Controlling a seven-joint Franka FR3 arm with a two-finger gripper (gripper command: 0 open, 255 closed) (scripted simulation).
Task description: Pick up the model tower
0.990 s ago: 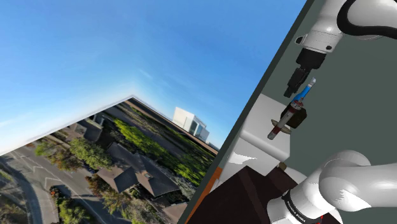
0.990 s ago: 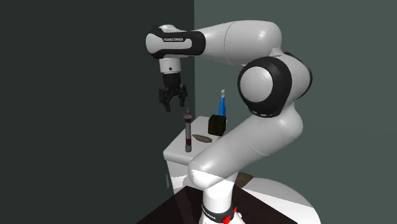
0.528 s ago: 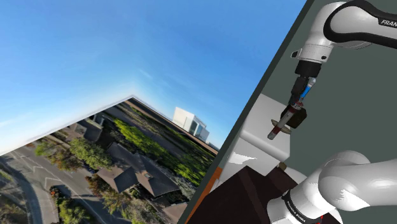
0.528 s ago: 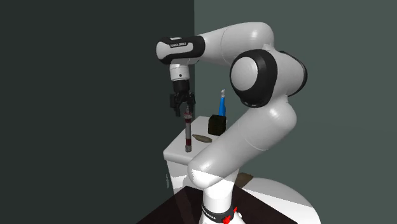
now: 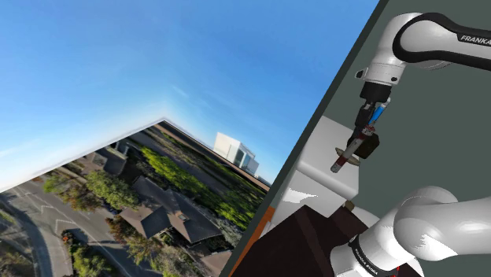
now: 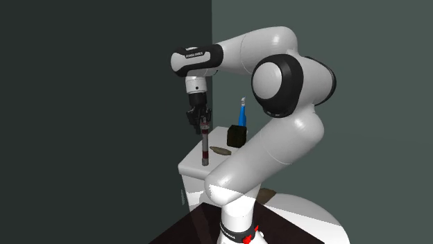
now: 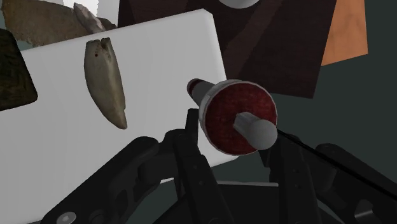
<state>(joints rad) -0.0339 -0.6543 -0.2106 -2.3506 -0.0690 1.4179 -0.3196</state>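
The model tower (image 6: 205,147) is a thin upright mast, dark red and grey, with a round red disc near its tip (image 7: 235,114). It stands at the front edge of a white cabinet top (image 6: 194,163), and it also shows in the shoulder view (image 5: 346,154). My black gripper (image 6: 202,122) hangs straight down over the tower's top. In the wrist view the fingers (image 7: 191,137) stand apart on either side of the disc, so the gripper (image 7: 235,139) is open around the tip and not clasping it. From the shoulder camera the gripper (image 5: 363,126) sits just above the mast.
Behind the tower on the white top (image 7: 165,70) stand a dark box (image 6: 236,136) and a blue bottle (image 6: 242,111). A flat tan leaf-shaped piece (image 7: 108,79) lies beside the tower. A dark wall (image 6: 104,104) rises close behind.
The gripper has come down and over from above the tower until its fingers straddle the mast's tip. The tower has stayed put.
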